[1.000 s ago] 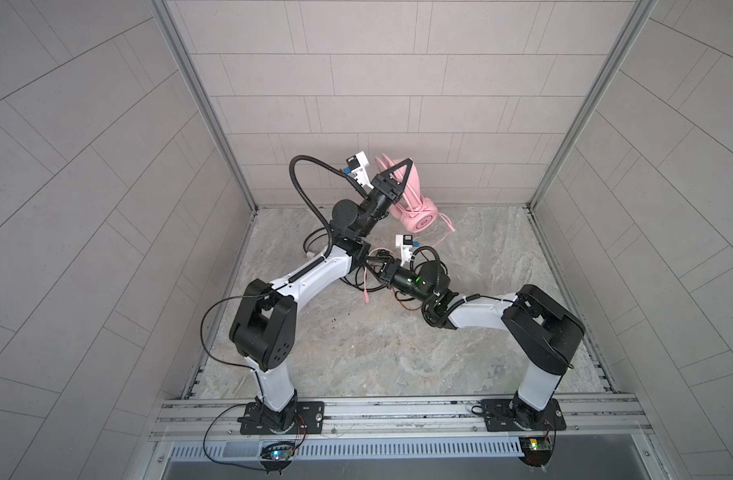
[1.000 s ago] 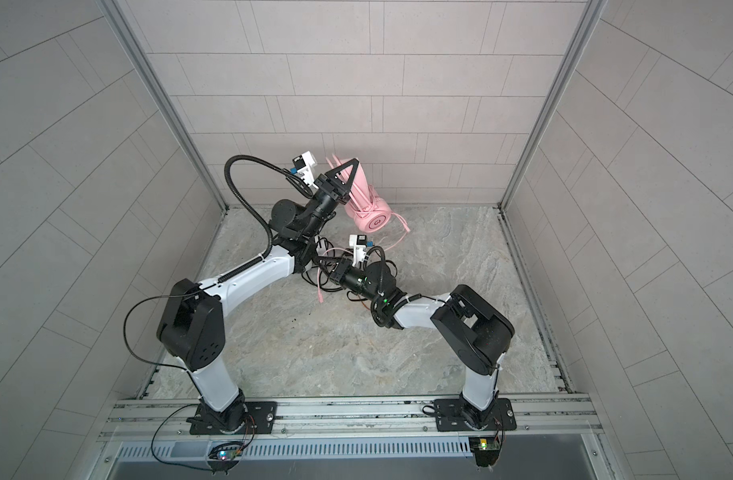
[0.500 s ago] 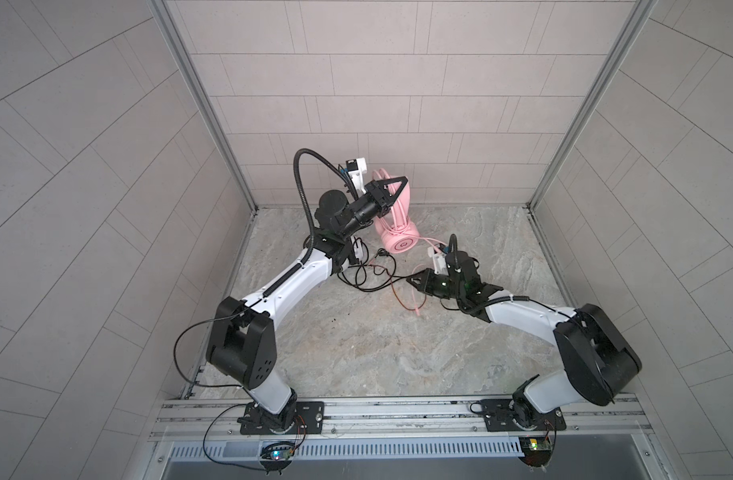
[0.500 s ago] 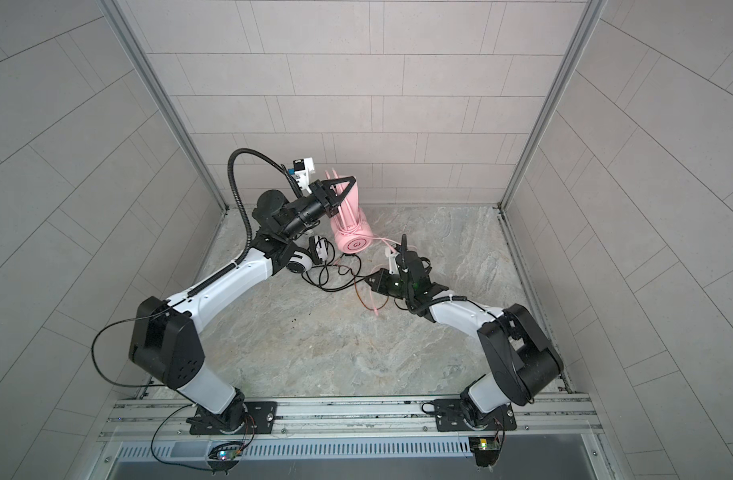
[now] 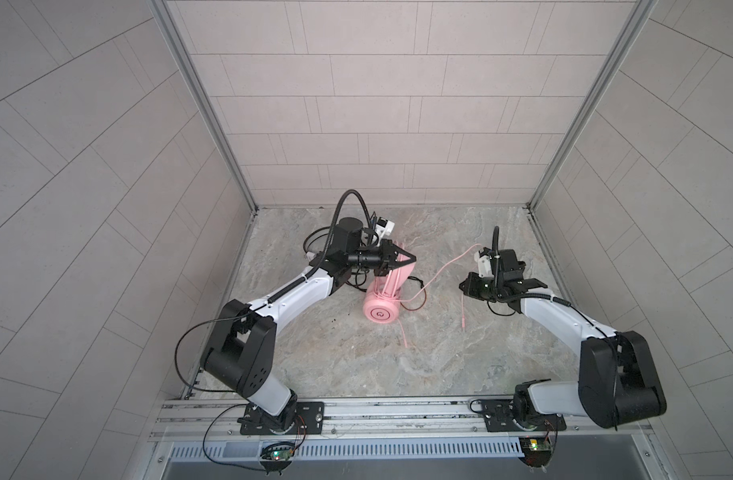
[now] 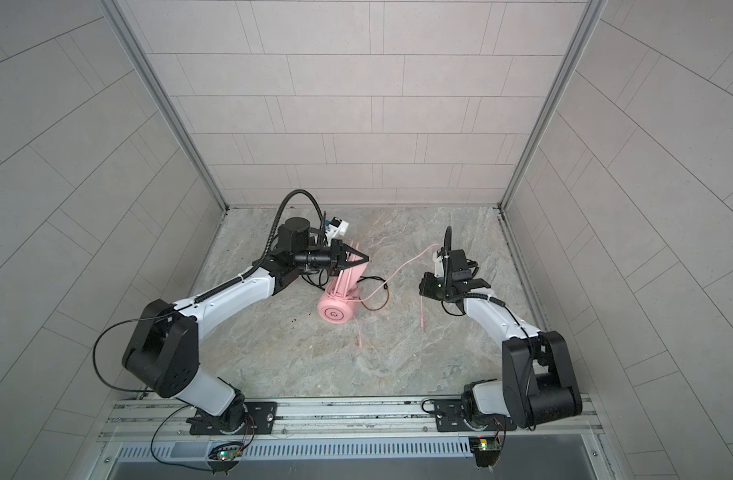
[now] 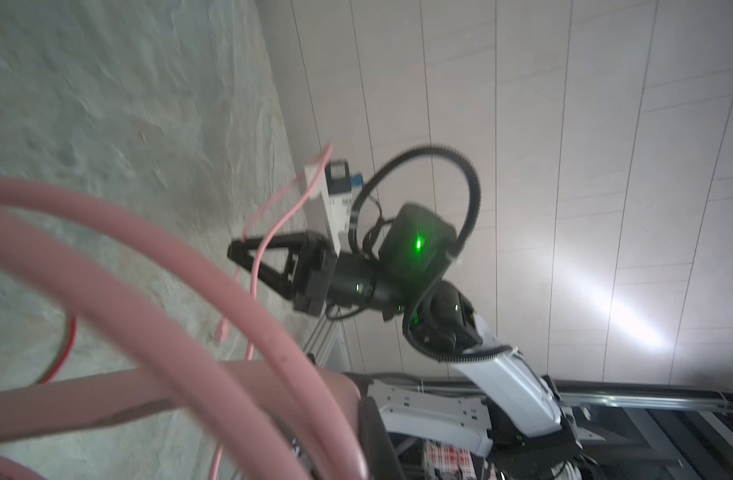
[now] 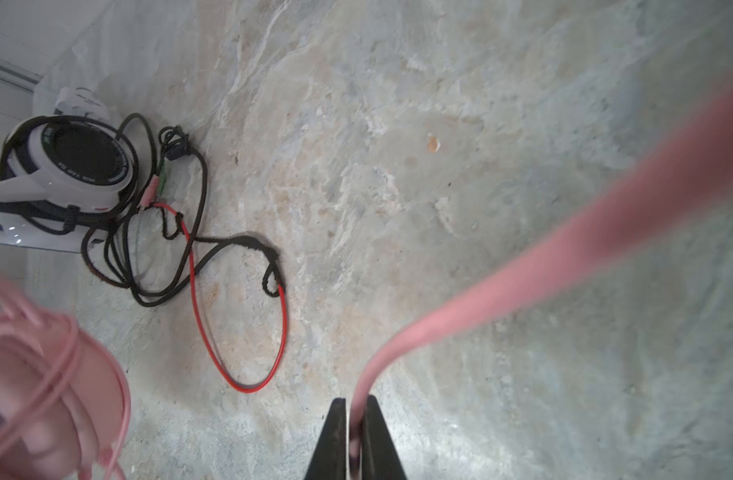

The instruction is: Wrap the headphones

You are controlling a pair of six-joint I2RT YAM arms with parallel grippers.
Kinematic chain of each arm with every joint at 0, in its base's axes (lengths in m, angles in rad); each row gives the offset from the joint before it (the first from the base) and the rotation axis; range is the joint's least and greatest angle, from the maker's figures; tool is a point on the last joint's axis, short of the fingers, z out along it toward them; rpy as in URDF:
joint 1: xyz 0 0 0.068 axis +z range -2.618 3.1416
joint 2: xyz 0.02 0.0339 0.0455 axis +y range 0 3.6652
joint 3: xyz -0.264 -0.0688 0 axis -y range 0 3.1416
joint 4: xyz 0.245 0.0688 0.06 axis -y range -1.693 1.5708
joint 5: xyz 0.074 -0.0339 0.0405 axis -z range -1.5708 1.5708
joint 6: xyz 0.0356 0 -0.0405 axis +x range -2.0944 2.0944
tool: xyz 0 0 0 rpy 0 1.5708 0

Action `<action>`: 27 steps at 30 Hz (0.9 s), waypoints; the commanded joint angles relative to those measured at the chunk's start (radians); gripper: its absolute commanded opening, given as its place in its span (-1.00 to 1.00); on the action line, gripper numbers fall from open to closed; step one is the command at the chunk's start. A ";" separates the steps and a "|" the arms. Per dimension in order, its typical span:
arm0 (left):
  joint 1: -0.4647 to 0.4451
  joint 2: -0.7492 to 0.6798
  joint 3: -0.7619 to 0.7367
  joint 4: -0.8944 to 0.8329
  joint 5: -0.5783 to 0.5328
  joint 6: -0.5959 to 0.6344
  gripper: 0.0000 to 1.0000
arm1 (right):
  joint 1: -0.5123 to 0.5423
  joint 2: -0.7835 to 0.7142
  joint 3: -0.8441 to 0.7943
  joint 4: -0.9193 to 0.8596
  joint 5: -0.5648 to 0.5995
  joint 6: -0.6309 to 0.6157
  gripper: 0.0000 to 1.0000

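Left arm extends from the near left toward the far centre; the left gripper points right, jaws closed. Right arm bends from the near right; the right gripper points left, jaws almost together.

We see the left tool clamping the pink headphones by their band. Right of them, the right tool pinches their dangling pink cable.
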 commanded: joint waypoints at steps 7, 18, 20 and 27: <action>-0.089 -0.099 0.019 0.370 0.263 -0.294 -1.00 | 0.017 0.324 0.264 -0.218 -0.003 -0.171 -0.71; -0.055 0.190 0.137 1.147 0.345 -0.953 -1.00 | 0.005 0.069 0.176 -0.243 -0.105 -0.196 -0.04; -0.054 0.202 0.145 1.146 0.347 -0.949 -1.00 | 0.003 -0.043 0.107 -0.186 -0.161 -0.176 0.01; -0.021 0.233 0.160 1.147 0.329 -0.943 -1.00 | 0.023 -0.369 -0.251 0.432 -0.445 0.114 0.32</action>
